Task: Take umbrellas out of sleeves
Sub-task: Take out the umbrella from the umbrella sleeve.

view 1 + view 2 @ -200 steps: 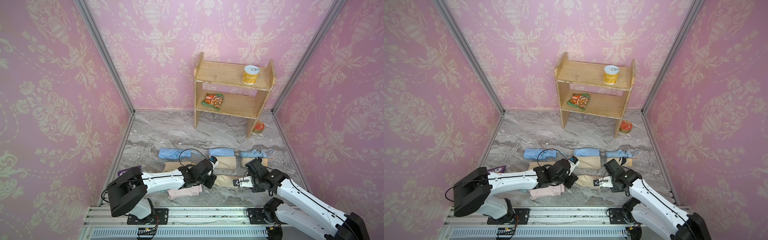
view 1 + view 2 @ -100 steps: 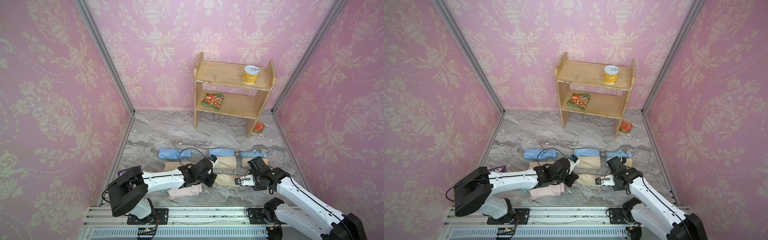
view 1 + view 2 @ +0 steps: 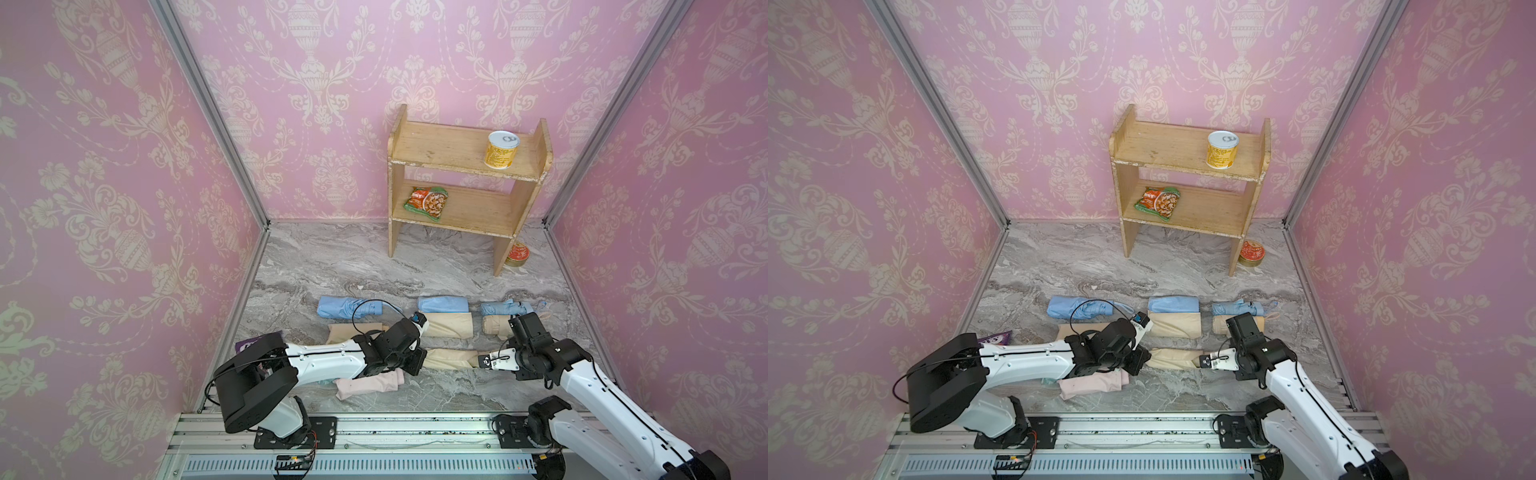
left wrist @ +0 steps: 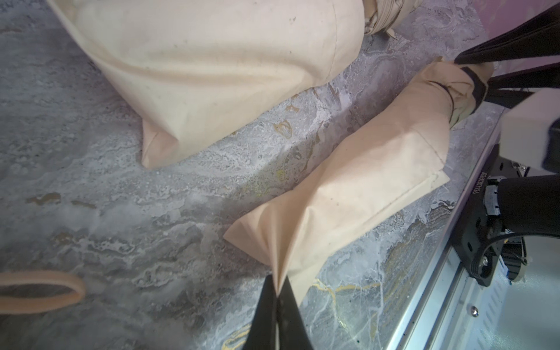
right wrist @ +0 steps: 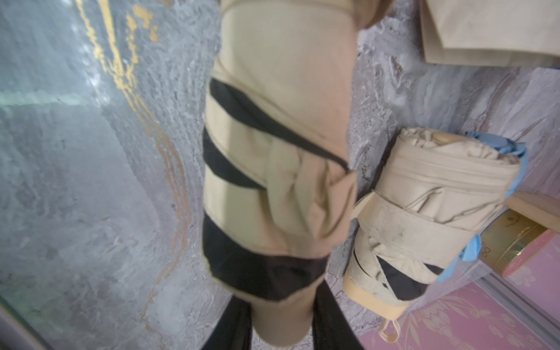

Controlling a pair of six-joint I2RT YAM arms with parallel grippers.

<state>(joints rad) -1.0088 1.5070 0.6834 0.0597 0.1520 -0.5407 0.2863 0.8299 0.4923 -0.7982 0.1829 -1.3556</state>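
Now pinched: the left gripper (image 4: 277, 288) is clenched on the closed end of the held cream sleeve (image 4: 363, 181), with the fabric bunched into a peak between its black fingers.
Right gripper (image 3: 482, 360): clamped around the handle end of the cream umbrella (image 5: 272, 181), right at the open mouth of the held cream sleeve.
Cream umbrella: partly out of the held cream sleeve; pleated cream folds with black patches show outside the mouth, and the rest is inside.
Held cream sleeve, top views: it lies on the marble table (image 3: 353, 266), stretched between the two grippers in both top views (image 3: 451, 358) (image 3: 1173, 358).
Flat cream sleeve (image 3: 451, 325): just behind the held cream sleeve, apart from it.
Light blue sleeve (image 3: 442, 304): one row further behind the held cream sleeve, touching the flat cream sleeve.
Strapped cream umbrella (image 5: 424, 218): behind the held cream sleeve's mouth end, near the right gripper, bare of any sleeve.
Light blue umbrella (image 3: 505, 308): behind the strapped cream umbrella, further again from the held cream sleeve.
Pale pink fabric roll (image 3: 370, 382): nearer the rail than the held cream sleeve, under the left arm; I cannot tell whether it is a sleeve or an umbrella.
Wooden shelf (image 3: 397, 166): well behind the held cream sleeve, against the back wall.
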